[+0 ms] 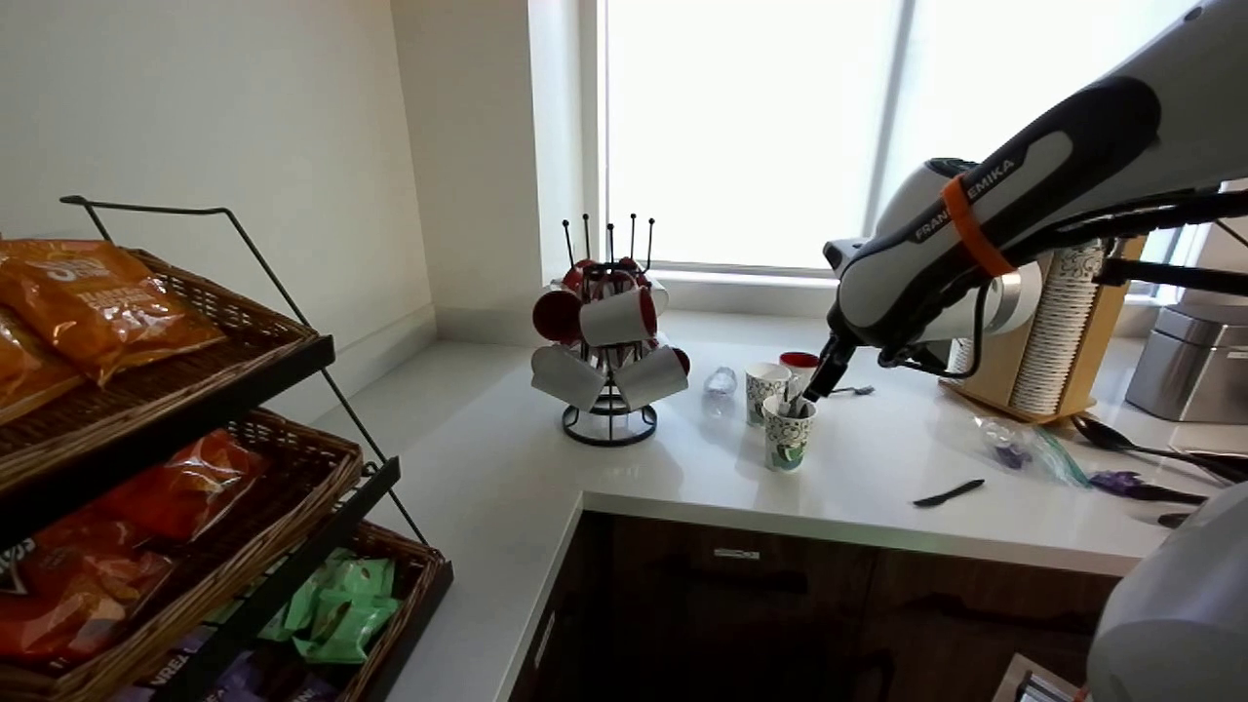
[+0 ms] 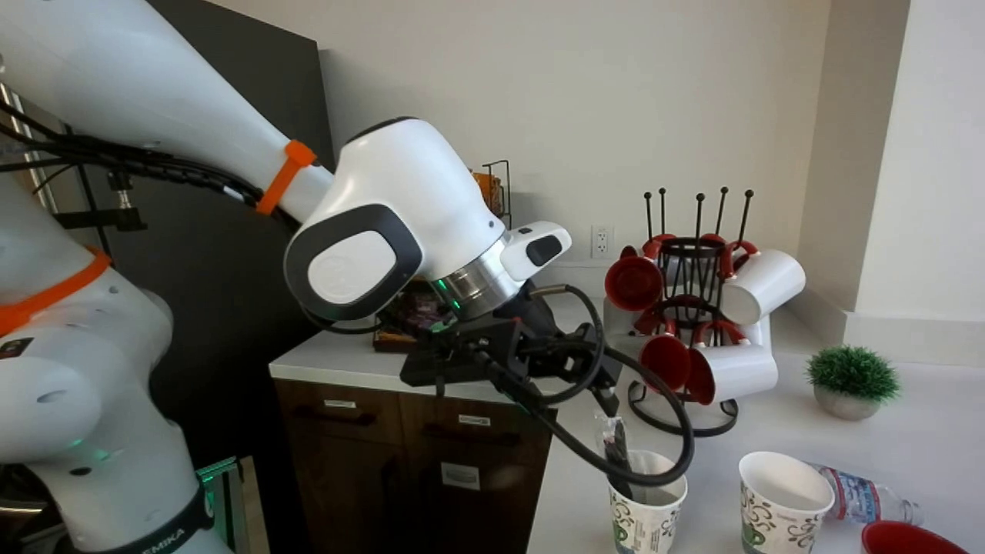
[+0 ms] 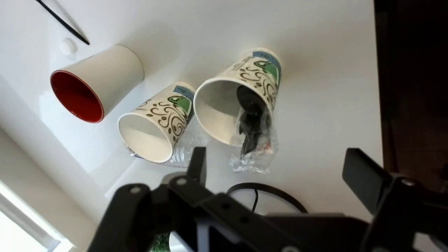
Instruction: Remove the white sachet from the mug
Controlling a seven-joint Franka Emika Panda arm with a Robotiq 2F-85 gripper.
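Observation:
The mug, a pale paper cup with a green and brown pattern, stands upright on the counter in both exterior views [image 1: 786, 448] [image 2: 642, 527] and in the wrist view [image 3: 260, 75]. A clear crinkled packet [image 3: 257, 140] holding dark cutlery and a whitish, red-marked part sticks out of it; it also shows in an exterior view [image 2: 614, 440]. No separate plain white sachet can be made out. My gripper [image 3: 276, 155] is open and empty, its fingers wide apart. In an exterior view the gripper [image 2: 608, 402] is just above the packet's top. Contact cannot be told.
A second patterned paper cup [image 3: 166, 113] and a red-lined cup [image 3: 108, 77] stand close by, with a clear bottle [image 2: 862, 496] lying behind. A metal rack [image 1: 609, 424] of red and white mugs stands near. A black knife [image 1: 949, 493] lies on the counter [image 1: 682, 483].

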